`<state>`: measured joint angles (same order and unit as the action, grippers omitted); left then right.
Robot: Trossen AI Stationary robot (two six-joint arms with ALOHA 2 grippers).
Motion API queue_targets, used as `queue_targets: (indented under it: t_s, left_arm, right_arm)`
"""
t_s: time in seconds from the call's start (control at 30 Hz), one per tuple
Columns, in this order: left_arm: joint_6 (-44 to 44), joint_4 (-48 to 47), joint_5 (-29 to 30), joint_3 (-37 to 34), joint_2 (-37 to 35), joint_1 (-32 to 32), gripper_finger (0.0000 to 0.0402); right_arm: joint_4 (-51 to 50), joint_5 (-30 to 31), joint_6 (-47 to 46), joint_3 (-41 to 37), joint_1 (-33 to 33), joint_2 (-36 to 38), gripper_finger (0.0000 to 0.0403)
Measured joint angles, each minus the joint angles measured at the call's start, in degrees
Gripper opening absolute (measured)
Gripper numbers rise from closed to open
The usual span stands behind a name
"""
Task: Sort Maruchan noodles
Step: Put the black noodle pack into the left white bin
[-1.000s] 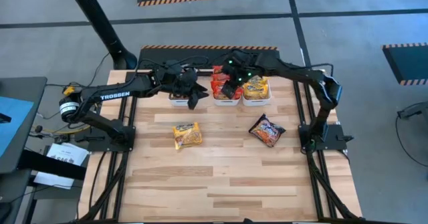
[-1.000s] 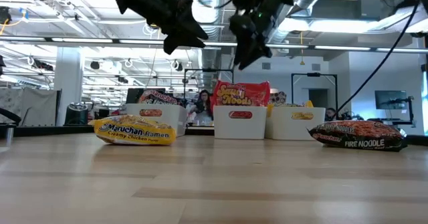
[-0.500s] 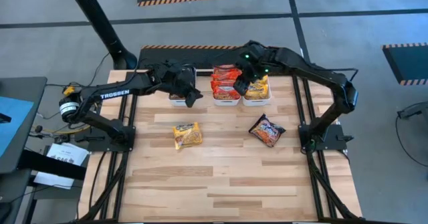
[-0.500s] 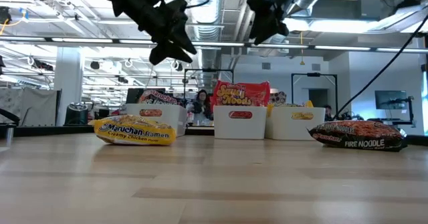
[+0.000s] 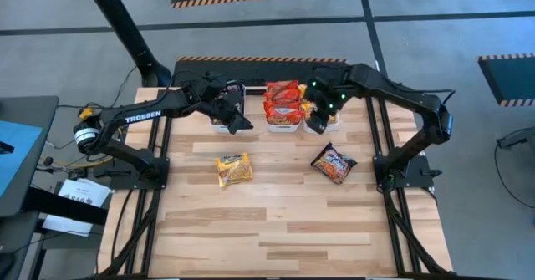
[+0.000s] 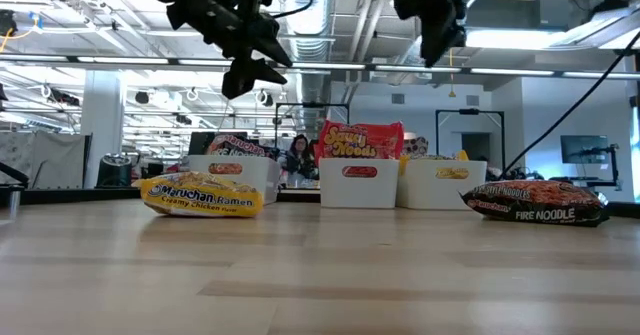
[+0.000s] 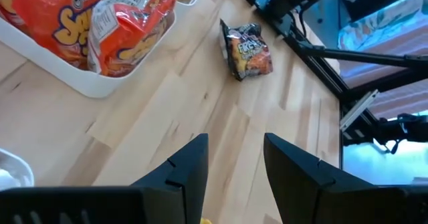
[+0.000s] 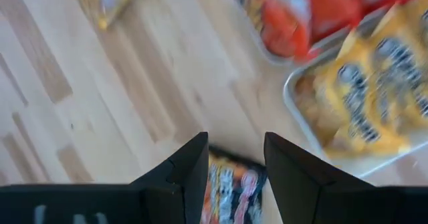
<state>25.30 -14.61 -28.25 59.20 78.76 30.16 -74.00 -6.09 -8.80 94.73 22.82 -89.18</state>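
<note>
- White middle bin (image 5: pixel 282 123) as landmark: red packets (image 5: pixel 282 103) piled inside; yellow ones in the bin (image 5: pixel 320 126) to its right; dark ones in the bin (image 5: pixel 221 124) to its left.
- Unsorted on the bare wood in front of the bins: yellow packet (image 5: pixel 233 169) front-left, dark packet (image 5: pixel 333 162) front-right.
- Left gripper (image 5: pixel 235 123) hovering left of the middle bin, right gripper (image 5: pixel 321 119) to its right; both with fingers parted, holding nothing.
- Likely between placements; next, a descent onto a loose packet.
- Plenty of open tabletop around both packets, well clear of table edges.

Empty parted claw (image 8: pixel 234 184) above dark packet (image 8: pixel 231 187), table (image 8: pixel 100 117)
</note>
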Motion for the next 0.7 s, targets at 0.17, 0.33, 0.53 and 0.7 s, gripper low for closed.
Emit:
queue_targets:
  t_s: [0.17, 0.33, 0.53, 0.7]
  left_arm:
    - [-0.74, 0.09, 0.13, 0.00, 0.00, 0.06, 0.0132]
    - [-2.31, 0.05, 0.11, 0.00, 0.00, 0.02, 0.0132]
    - [-2.33, -0.06, 0.11, 0.00, 0.00, 0.02, 0.0132]
    - [-2.14, -0.10, -0.45, 0.00, 0.00, 0.02, 0.0132]
  right_arm:
    - [-2.99, 0.00, -4.00, -4.59, -3.48, 0.06, 0.0170]
    - [-6.76, 0.02, -7.75, -10.24, -7.28, 0.11, 0.0170]
    - [-7.67, 0.02, -11.47, -17.74, -10.87, 0.08, 0.0183]
    - [-6.15, 0.04, -14.60, -24.11, -12.84, 0.08, 0.0210]
